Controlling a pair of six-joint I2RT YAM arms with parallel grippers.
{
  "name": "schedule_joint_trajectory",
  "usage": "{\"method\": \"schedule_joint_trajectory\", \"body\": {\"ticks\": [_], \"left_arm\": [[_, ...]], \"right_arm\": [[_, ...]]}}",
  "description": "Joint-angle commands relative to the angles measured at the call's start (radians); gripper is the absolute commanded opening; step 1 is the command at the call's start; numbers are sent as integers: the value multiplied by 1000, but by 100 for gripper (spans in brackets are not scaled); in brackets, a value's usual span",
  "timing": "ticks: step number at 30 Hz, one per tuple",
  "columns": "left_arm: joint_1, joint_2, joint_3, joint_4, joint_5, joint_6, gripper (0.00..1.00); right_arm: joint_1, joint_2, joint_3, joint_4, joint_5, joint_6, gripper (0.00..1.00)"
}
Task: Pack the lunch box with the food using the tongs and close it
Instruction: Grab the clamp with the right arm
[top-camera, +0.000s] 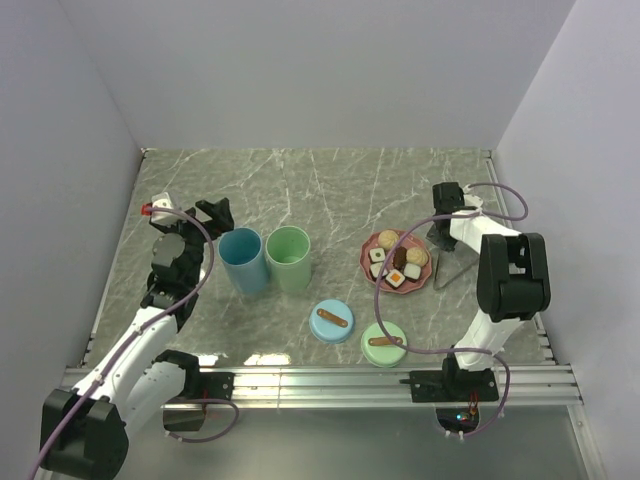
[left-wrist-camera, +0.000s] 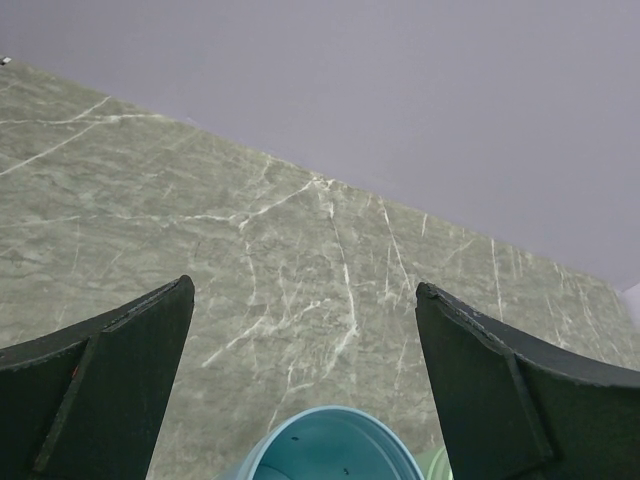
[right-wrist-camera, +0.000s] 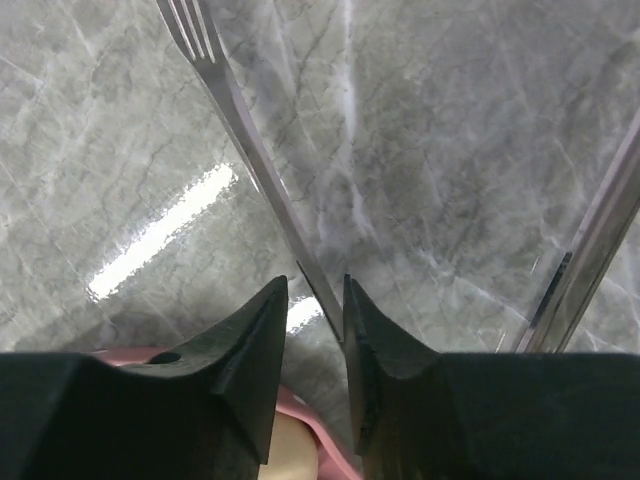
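- Left end effector (left-wrist-camera: 305, 290) spread wide above the blue cup (left-wrist-camera: 330, 445), left.
- Right end effector (right-wrist-camera: 315, 285) narrowed around one tongs (right-wrist-camera: 250, 150) arm; contact unclear.
- The tongs lie just right of the plate (top-camera: 364, 258) of food (top-camera: 398, 264).

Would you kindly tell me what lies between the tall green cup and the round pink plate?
Only bare grey marble tabletop separates the tall green cup from the round pink plate; the top view shows it.

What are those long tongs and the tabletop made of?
The tongs look like polished metal: thin, grey arms with a bright sheen. The table looks like glossy grey-green marble with white veins and light glare, though it may be printed laminate.
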Motion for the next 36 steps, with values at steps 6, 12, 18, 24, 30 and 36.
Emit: {"method": "schedule_joint_trajectory", "body": {"ticks": [6,12,18,24,30,36], "left_arm": [[14,-28,-12,28,27,-14,99],[17,-39,-18,30,23,-17,100],[20,-39,-21,34,20,-20,99],[22,-37,-24,40,16,-21,99],[22,-31,-27,49,13,-23,100],[22,-14,-25,57,15,-24,100]], "right_arm": [[-2,35,89,-28,-16,-7,22],[2,118,228,-68,-10,-44,17],[8,266,489,-170,-1,-119,16],[13,397,682,-175,-54,-194,16],[15,491,845,-181,-126,-221,16],[15,561,975,-166,-195,-224,17]]}}
